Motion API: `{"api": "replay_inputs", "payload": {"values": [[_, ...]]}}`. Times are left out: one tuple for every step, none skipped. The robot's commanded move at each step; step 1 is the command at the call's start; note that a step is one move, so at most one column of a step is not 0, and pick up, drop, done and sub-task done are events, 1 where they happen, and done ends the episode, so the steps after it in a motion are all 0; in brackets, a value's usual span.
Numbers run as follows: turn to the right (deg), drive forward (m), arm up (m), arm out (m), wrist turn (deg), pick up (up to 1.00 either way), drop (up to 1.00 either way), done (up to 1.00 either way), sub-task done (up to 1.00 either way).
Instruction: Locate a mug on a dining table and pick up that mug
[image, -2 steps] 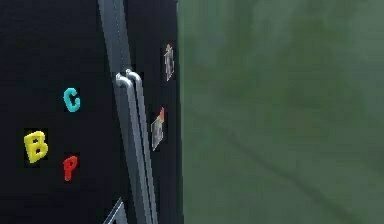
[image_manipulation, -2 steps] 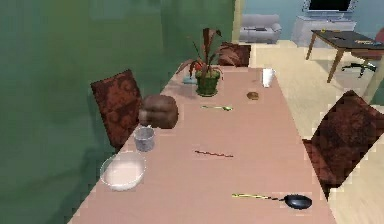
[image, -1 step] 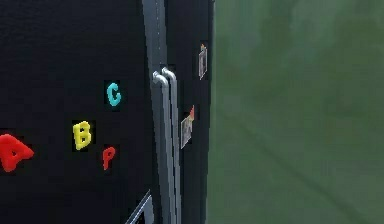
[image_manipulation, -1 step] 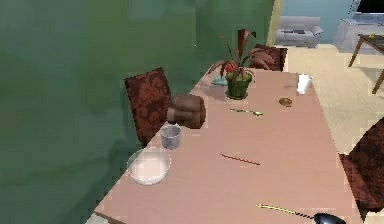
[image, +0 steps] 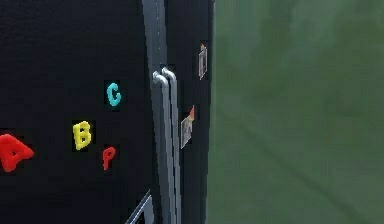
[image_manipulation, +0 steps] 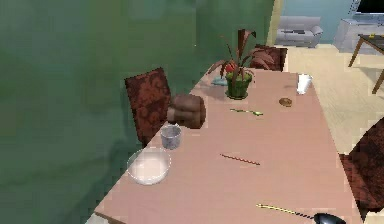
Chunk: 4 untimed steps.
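Observation:
A small grey-blue mug (image_manipulation: 171, 136) stands upright on a pinkish dining table (image_manipulation: 290, 140), near the table's left edge in the arm side view. A brown loaf (image_manipulation: 187, 111) lies just behind the mug. A white bowl (image_manipulation: 148, 166) sits just in front of it.
On the table are a potted plant (image_manipulation: 238, 75), a white cup (image_manipulation: 304, 84), a pencil (image_manipulation: 240, 159) and a dark ladle (image_manipulation: 318, 215). Red patterned chairs (image_manipulation: 148, 98) (image_manipulation: 365, 165) flank it, against a green wall (image_manipulation: 60, 90). A black fridge (image: 80, 100) with letter magnets stands close ahead.

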Motion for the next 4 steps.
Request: {"api": "replay_inputs", "payload": {"values": [[0.0, 0.0, 0.32, 0.0, 0.0, 0.0, 0.0, 0.0, 0.0], [0.0, 0.0, 0.0, 0.46, 0.0, 0.0, 0.0, 0.0, 0.0], [0.0, 0.0, 0.0, 0.0, 45.0, 0.0, 0.0, 0.0, 0.0], [0.0, 0.0, 0.0, 0.0, 45.0, 0.0, 0.0, 0.0, 0.0]]}}
